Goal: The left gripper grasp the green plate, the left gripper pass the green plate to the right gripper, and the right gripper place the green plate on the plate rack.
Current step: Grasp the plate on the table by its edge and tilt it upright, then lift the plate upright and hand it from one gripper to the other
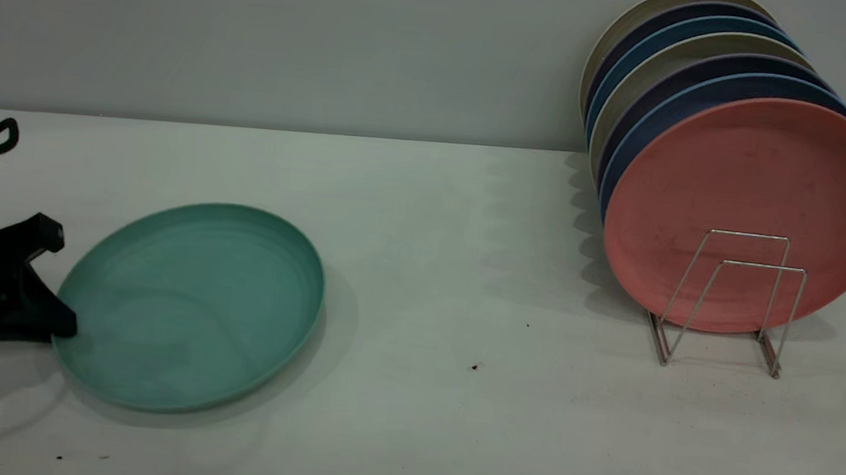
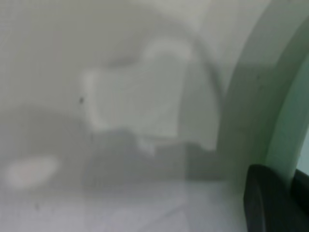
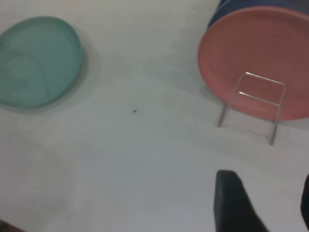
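The left gripper is reaching with spread fingers around the rim of the green plate, lying flat well apart from the plate rack; next it should close and lift.

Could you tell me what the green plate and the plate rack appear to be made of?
The green plate looks like matte plastic or a similar composite: an even, dull teal surface with faint concentric rings and no glossy highlights. The plate rack appears to be thin bare metal wire, silver and slightly shiny, bent into upright loops.
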